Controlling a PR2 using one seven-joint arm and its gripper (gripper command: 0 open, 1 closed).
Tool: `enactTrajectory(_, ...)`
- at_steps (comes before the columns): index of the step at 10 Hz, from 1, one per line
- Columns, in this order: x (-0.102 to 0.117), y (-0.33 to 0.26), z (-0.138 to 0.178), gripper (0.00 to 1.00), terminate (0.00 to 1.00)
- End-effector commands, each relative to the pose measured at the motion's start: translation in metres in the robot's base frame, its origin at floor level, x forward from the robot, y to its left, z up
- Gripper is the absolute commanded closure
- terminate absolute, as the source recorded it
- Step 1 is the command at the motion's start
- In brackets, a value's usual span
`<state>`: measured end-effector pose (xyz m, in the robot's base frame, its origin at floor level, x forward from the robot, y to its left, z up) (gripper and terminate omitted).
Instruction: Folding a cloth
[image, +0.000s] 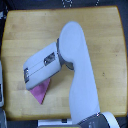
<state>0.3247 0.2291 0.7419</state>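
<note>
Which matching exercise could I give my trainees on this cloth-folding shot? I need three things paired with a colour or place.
Column 1:
1. cloth
2. arm
3. table

Column 2:
A. white, reaching in from the bottom edge
B. light wood, under everything
C. pink-magenta, partly hidden beneath the gripper

Pairs: 1-C, 2-A, 3-B

My own gripper (47, 62) covers most of the cloth (41, 92); only a pink corner shows below it. My gripper (25, 75) is too blurred for me to read its jaws. Beyond the cloth, the wooden table (20, 30) is in view out to its edges, and my arm runs out past the bottom edge.
</note>
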Motion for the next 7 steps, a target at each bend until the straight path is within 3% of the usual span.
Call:
enactTrajectory(1, 0.032, 0.007, 0.046, 0.00, 0.00)
enactTrajectory(2, 0.047, 0.009, 0.064, 0.00, 0.00)
enactTrajectory(6, 0.156, -0.028, 0.132, 0.00, 0.00)
enactTrajectory(7, 0.164, -0.033, 0.139, 0.00, 0.00)
